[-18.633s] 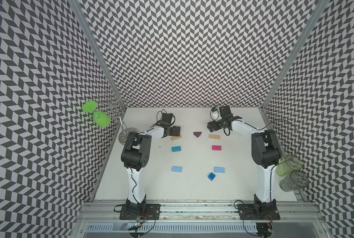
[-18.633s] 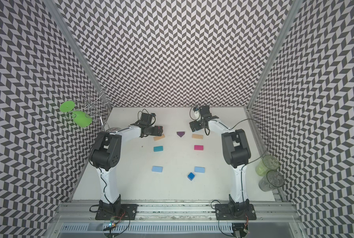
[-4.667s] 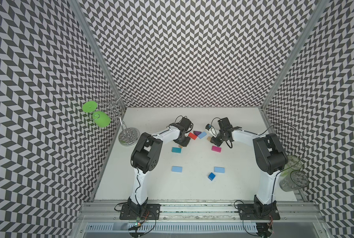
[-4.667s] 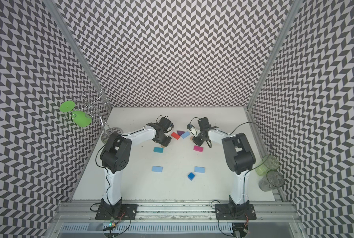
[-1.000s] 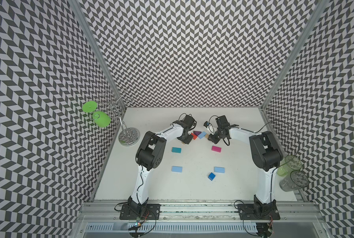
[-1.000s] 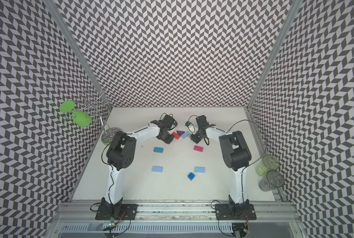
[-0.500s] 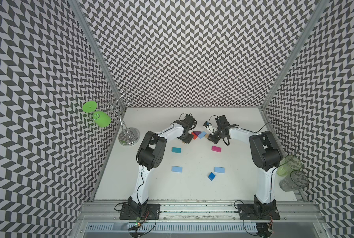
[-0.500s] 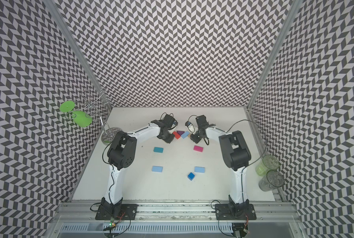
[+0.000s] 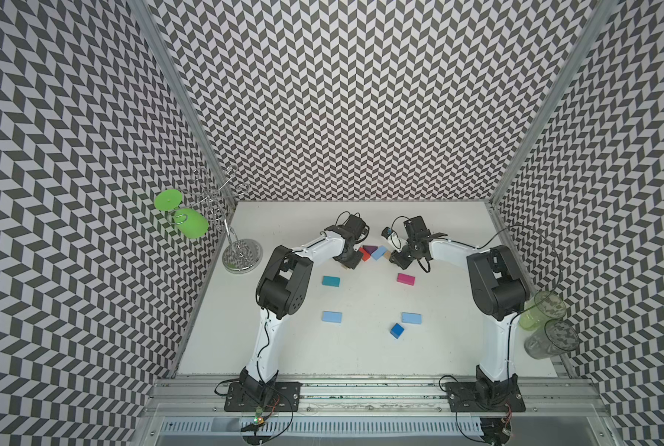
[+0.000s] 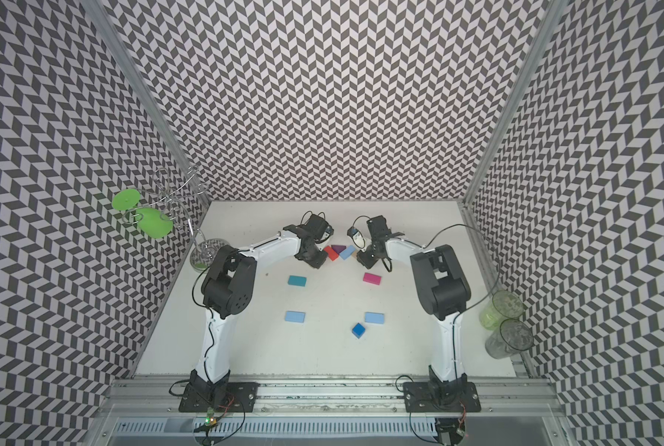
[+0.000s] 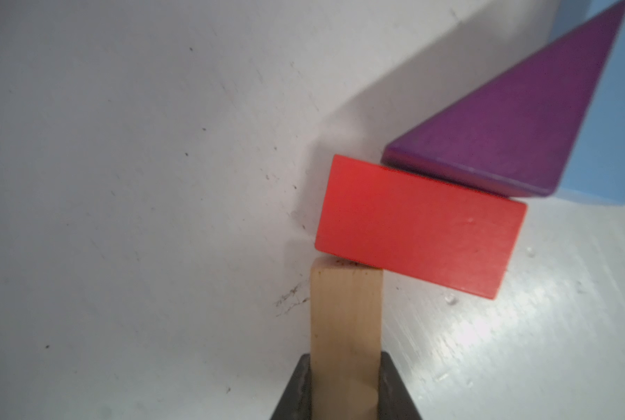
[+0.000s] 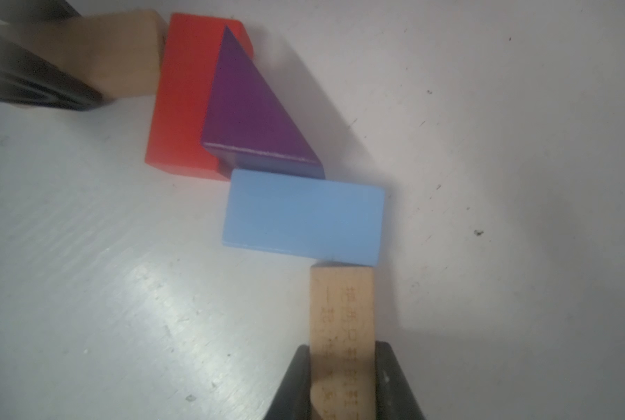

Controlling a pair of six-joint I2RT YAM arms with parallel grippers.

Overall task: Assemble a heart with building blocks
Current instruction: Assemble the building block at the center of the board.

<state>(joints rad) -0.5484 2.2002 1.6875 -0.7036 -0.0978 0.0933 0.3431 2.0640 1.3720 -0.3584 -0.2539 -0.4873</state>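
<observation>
Blocks, wooden, flat-faced and square-edged, painted matt. Against the earliest view, purple triangle (image 11: 521, 123) no longer lies alone at the far middle of the white table (image 9: 361, 359). Red block (image 11: 420, 229) now touches one of its sides and light blue block (image 12: 303, 214) another, forming the notch of the heart (image 9: 376, 253).

Left gripper (image 11: 345, 367): jaws clamped on left tan block (image 11: 346, 312), bare wood, its end meeting the red block.

Right gripper (image 12: 341, 360): jaws clamped on right tan block (image 12: 341, 302), bare wood with engraved characters, its end butting the light blue block.

Unmoved, well apart nearer the arm bases: teal block (image 9: 330, 281), magenta block (image 9: 405, 278), dark blue cube (image 9: 397, 330).

Table surface scuffed, faintly glossy.
</observation>
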